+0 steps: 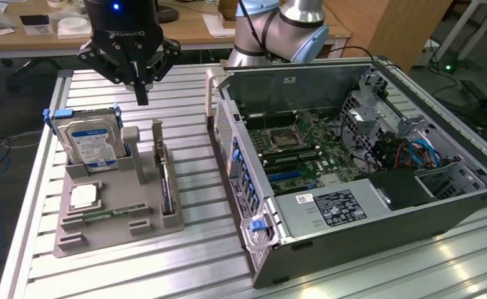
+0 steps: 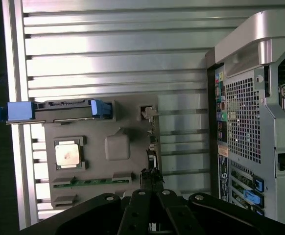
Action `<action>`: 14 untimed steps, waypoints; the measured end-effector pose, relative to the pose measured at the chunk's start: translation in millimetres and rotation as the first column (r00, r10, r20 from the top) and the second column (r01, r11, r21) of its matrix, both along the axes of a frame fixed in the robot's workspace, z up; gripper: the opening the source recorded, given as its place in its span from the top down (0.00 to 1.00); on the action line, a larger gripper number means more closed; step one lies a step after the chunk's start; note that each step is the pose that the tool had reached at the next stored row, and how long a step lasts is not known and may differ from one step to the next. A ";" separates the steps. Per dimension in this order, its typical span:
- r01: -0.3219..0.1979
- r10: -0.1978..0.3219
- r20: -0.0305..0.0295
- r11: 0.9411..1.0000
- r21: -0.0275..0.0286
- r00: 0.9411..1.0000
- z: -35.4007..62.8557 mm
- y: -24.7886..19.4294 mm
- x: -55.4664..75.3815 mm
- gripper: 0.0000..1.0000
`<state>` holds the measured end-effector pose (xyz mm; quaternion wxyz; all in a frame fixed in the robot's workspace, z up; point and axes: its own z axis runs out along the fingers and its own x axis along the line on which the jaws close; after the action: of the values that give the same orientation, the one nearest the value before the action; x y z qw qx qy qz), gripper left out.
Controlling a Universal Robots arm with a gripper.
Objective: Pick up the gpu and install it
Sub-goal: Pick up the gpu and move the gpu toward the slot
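The end effector (image 1: 141, 93) hangs with its fingers pinched together and nothing between them. In the wrist view the end effector's (image 2: 154, 196) dark fingers sit roughly in line with the gpu's thin edge. It is high above the desk (image 1: 185, 261), over the end of the grey parts tray (image 1: 111, 227) that lies farther from the exterior camera.

The gpu (image 1: 165, 184) stands on its long edge in a slot along the side of that tray nearest the computer case (image 1: 352, 187), its metal bracket end pointing towards the end effector. From the wrist it reads as a narrow dark strip (image 2: 152, 156).

Beside it, towards the exterior view's left, a blue-labelled hard drive (image 1: 94, 140) stands upright in blue rails. A CPU (image 1: 83, 196) lies flat and a green memory stick (image 1: 102, 215) stands on its long edge in the tray. The case lies open on its side, motherboard (image 1: 297, 149) exposed.

The work looks to be at the approach stage of the pick: the card is untouched and nothing is installed. A grasp here calls for parted fingers straddling the card's thin upper edge, clear of the tray's posts.
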<state>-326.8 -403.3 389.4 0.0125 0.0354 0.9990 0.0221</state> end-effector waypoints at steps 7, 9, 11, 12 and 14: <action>0.000 0.000 0.000 1.000 0.000 1.000 0.0 0.0 0.0 0.89; 0.000 0.000 0.000 1.000 0.000 1.000 0.0 -0.1 0.0 0.89; 0.000 0.000 0.001 1.000 0.000 1.000 0.1 -0.1 -0.1 0.89; 0.000 0.000 0.001 1.000 0.000 1.000 0.0 -0.1 -0.1 0.83; 0.000 0.000 0.001 1.000 0.000 1.000 0.0 -0.1 -0.1 0.71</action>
<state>-326.9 -403.4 389.4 0.0130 0.0354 0.9990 0.0220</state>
